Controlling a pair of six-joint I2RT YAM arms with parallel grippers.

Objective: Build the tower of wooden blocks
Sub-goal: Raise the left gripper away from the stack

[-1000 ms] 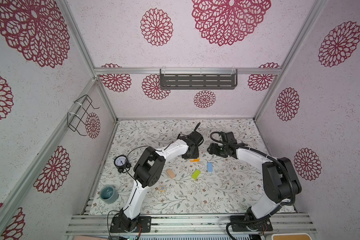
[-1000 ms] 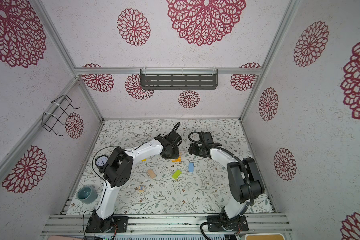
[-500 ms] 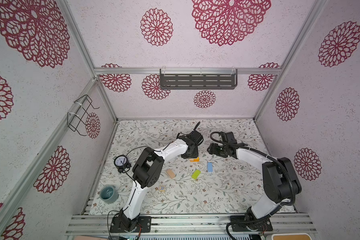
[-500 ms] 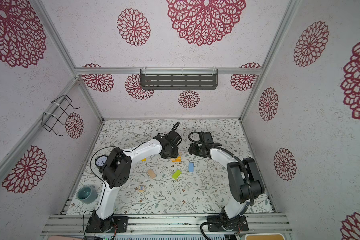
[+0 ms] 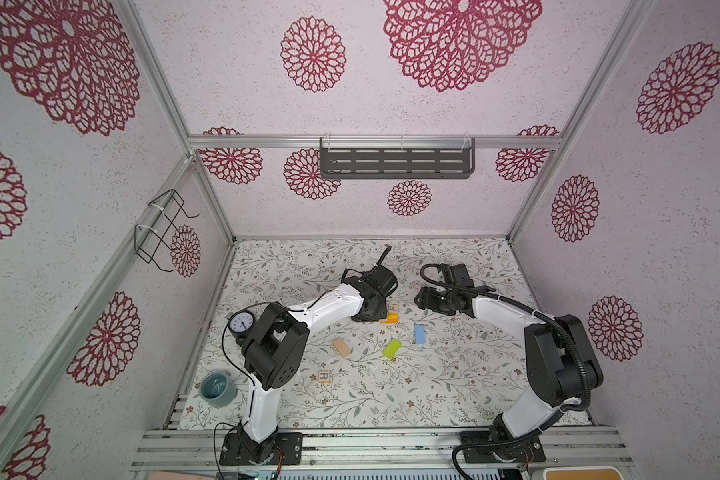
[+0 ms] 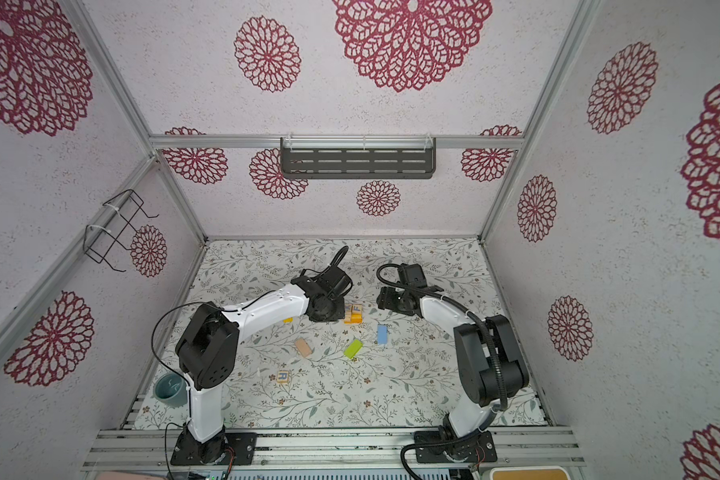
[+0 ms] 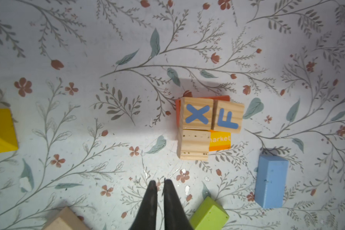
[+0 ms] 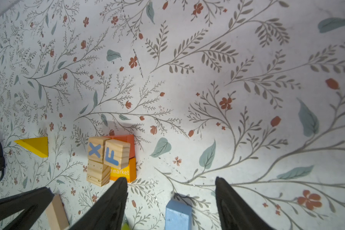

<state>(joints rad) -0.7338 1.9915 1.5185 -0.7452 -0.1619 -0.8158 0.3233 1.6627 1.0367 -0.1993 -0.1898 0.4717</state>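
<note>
Cup [image 5: 218,388] stands on mat [image 5: 433,395], well apart from stacked lettered cubes [image 7: 196,116].

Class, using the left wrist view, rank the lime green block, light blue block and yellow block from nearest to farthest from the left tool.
1. Lime green block: right beside the left tool.
2. Light blue block: beyond the green one, same side.
3. Yellow block: opposite side, partly out of frame.

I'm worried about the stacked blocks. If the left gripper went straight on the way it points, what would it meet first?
Probably the mat: the shut left gripper aims at a bare patch just short of the plain wood cube. Depth is unclear, so a shallow path might reach that cube.
</note>
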